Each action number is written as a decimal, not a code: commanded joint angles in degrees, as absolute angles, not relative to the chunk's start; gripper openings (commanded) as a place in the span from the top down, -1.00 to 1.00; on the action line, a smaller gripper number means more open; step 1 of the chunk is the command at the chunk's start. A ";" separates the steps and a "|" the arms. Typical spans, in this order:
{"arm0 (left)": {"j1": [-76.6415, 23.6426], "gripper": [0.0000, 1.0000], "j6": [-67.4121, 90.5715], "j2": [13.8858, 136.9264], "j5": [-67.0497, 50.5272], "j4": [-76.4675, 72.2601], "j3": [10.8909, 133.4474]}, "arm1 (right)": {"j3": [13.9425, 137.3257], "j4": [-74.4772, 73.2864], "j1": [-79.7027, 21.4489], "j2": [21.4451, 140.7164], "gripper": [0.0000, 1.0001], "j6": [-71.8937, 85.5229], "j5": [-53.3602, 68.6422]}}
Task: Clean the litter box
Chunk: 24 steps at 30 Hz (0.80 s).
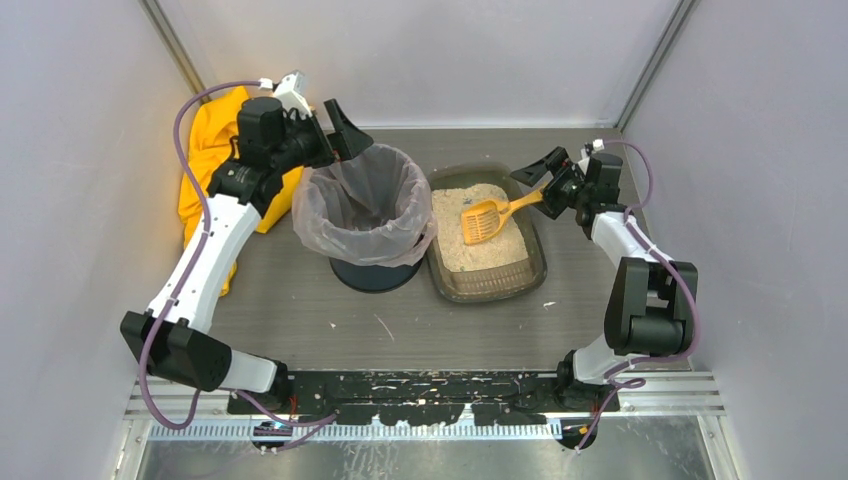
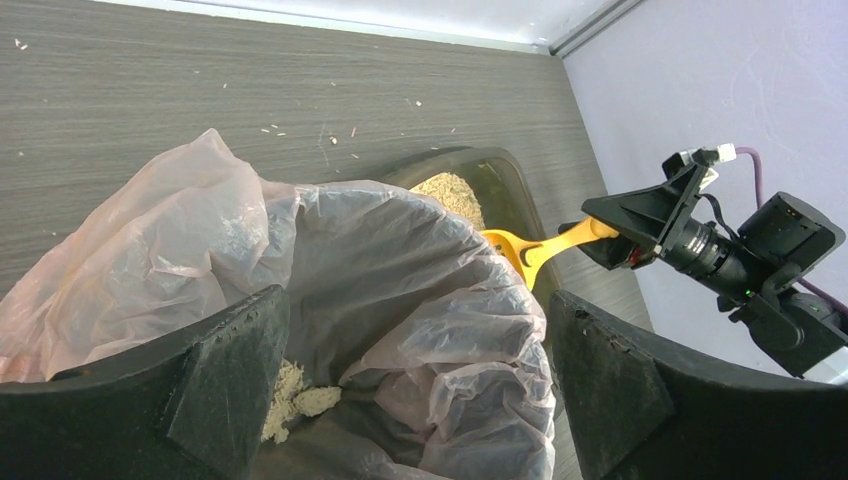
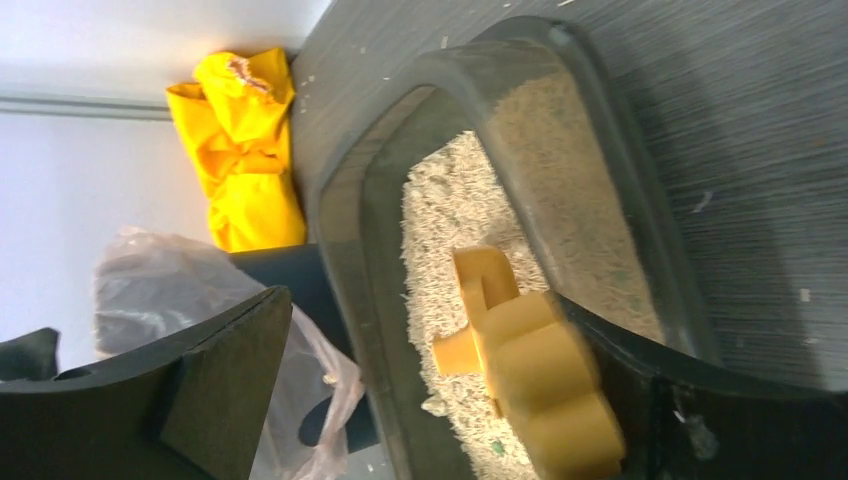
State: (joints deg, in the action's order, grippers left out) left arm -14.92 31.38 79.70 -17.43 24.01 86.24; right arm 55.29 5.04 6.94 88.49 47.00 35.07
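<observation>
Grey table (image 1: 300,310), walls (image 1: 80,150) close: bin (image 1: 375,272) just left of the litter box (image 1: 490,290); left pincer (image 2: 420,385) spread, right pincer (image 3: 450,390) spread around the scoop handle (image 1: 520,203).

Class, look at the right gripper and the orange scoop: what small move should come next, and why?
Probably draw the right gripper back off the scoop handle. Its jaws stand open around the handle, the orange scoop rests on the litter in the litter box, and litter clumps sit in the lined bin, so a dump looks done.
</observation>
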 commanded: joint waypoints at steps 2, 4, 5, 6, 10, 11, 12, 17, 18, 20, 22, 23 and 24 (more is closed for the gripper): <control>-14.69 -0.99 32.23 80.81 -16.20 21.32 88.41 | 58.88 -1.17 6.83 85.36 -0.98 41.14 26.45; -14.69 -0.99 32.33 80.80 -15.30 21.35 88.63 | 59.70 -2.94 7.57 84.40 -0.97 40.51 24.60; -14.69 -0.99 32.27 80.85 -14.72 21.61 88.80 | 59.77 -3.21 8.35 83.92 -0.97 40.88 23.94; -14.70 -0.99 32.26 80.92 -14.16 21.92 88.97 | 59.66 -3.02 9.34 83.48 -0.97 41.55 23.29; -14.74 -0.99 32.30 80.88 -11.74 23.46 89.75 | 56.51 4.27 14.75 82.05 -0.95 47.51 24.68; -14.72 -0.99 32.14 80.71 -11.55 23.65 89.62 | 56.48 4.57 15.71 82.34 -0.95 47.90 25.63; -14.68 -0.99 32.09 80.57 -11.36 23.74 89.44 | 56.70 4.22 16.25 82.57 -0.94 47.73 26.26; -14.72 -0.99 32.08 79.54 -10.31 24.08 88.39 | 55.78 5.57 16.76 83.48 -0.91 49.23 26.94; -14.69 -0.99 31.92 79.46 -10.29 24.08 88.27 | 55.47 6.30 16.75 83.66 -0.90 49.79 27.36; -14.72 -0.99 31.75 79.33 -10.28 24.22 88.29 | 54.89 6.97 16.81 83.55 -0.89 50.28 27.13; -14.68 -0.99 31.70 79.27 -10.16 24.31 88.33 | 54.60 6.61 16.90 82.95 -0.89 50.12 26.50; -14.68 -0.99 31.72 79.25 -10.00 24.34 88.37 | 54.44 6.29 17.13 82.63 -0.88 50.07 26.01; -14.68 -0.99 31.82 79.26 -9.64 24.69 88.46 | 54.09 5.98 17.43 82.38 -0.88 50.10 25.61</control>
